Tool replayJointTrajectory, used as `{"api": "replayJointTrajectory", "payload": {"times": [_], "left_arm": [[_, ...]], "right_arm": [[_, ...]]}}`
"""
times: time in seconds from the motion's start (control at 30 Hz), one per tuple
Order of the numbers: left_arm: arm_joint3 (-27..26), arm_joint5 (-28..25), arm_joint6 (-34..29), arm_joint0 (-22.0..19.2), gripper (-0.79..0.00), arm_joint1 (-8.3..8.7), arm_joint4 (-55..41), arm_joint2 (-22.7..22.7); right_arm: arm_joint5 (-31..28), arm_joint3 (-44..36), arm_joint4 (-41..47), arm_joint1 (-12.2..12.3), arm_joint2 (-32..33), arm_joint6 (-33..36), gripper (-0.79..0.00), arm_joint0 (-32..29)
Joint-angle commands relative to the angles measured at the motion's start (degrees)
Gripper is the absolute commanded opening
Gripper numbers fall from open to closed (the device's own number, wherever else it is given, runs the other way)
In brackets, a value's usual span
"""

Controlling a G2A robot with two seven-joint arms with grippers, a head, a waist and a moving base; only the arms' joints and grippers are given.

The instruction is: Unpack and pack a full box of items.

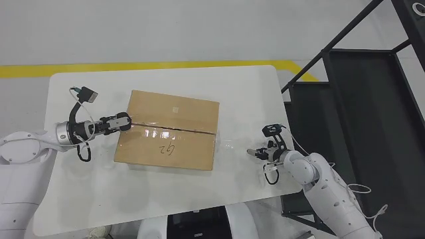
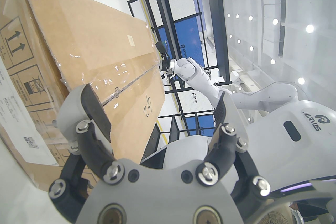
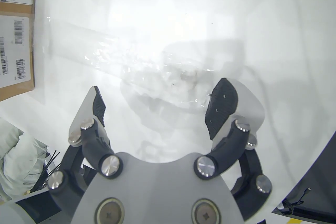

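Matt cardbd box (image 1: 169, 129), glossy clr tape (image 3: 105, 57)

White table (image 1: 252, 86), rounded corners. Yellow floor line (image 1: 133, 68) just past its far edge, on grey floor (image 1: 199, 13). Black metal rack (image 1: 372, 106) close beside the table's right side. Ceiling spotlights (image 2: 309, 28) lit overhead.

We note bright, even light from ceiling lamps (image 2: 309, 28). Glare whitens the table (image 3: 147, 12) and glints on clear tape (image 2: 115, 72). Wrist views bow straight lines at edges.
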Motion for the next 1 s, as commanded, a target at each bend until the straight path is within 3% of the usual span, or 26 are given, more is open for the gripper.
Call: {"api": "replayJointTrajectory", "payload": {"times": [0.0,0.03,0.07,0.1,0.53,0.83,0.9,0.93,0.97], "left_arm": [[0.0,0.0,0.0,0.0,0.0,0.0,0.0,0.0],[0.0,0.0,0.0,0.0,0.0,0.0,0.0,0.0],[0.0,0.0,0.0,0.0,0.0,0.0,0.0,0.0],[0.0,0.0,0.0,0.0,0.0,0.0,0.0,0.0],[0.0,0.0,0.0,0.0,0.0,0.0,0.0,0.0],[0.0,0.0,0.0,0.0,0.0,0.0,0.0,0.0],[0.0,0.0,0.0,0.0,0.0,0.0,0.0,0.0],[0.0,0.0,0.0,0.0,0.0,0.0,0.0,0.0],[0.0,0.0,0.0,0.0,0.0,0.0,0.0,0.0]], "right_arm": [[0.0,-0.2,-0.4,0.0,-0.1,-0.1,-0.372,0.0],[0.1,-0.3,-0.6,0.0,-0.2,-0.1,-0.594,0.0],[0.3,-0.4,-0.8,0.0,-0.2,-0.2,-0.757,-0.1],[0.5,-0.6,-1.2,0.0,-0.2,-0.4,-0.785,-0.2],[7.2,-4.6,-9.9,-0.1,-2.0,-3.3,-0.785,-2.2],[3.9,-7.5,-6.3,0.1,0.3,-3.4,-0.785,-3.4],[2.3,-9.5,-9.2,0.5,1.5,-4.7,-0.785,-4.5],[1.2,-10.5,-12.5,0.7,1.7,-5.5,-0.659,-5.2],[0.6,-11.2,-15.8,0.9,1.8,-6.1,-0.231,-5.9]]}}
